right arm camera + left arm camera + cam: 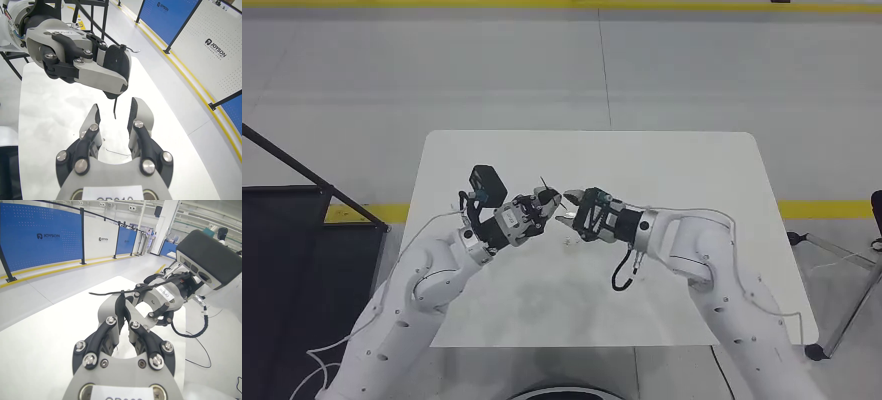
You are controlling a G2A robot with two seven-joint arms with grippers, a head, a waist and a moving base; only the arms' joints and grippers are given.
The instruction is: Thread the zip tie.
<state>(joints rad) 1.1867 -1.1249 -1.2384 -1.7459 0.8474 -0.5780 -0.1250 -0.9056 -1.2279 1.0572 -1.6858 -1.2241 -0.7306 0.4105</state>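
The black zip tie (151, 286) is pinched between the pads of my left gripper (122, 301), which is shut on it above the middle of the white table (692, 170). Its small head (122, 46) sits at the left fingertips (117, 62), and a thin strap runs through it and sticks out on both sides. A short end of the tie (115, 110) hangs out below the left pads, between the fingers of my right gripper (115, 113). The right gripper is open and touches nothing. In the top view the left gripper (545, 205) and right gripper (567, 212) face each other tip to tip.
A black cable loop (622, 275) hangs from the right forearm over the table. A dark metal frame (282, 160) stands off the table's left side. Blue and white fence panels (41, 237) line the floor beyond.
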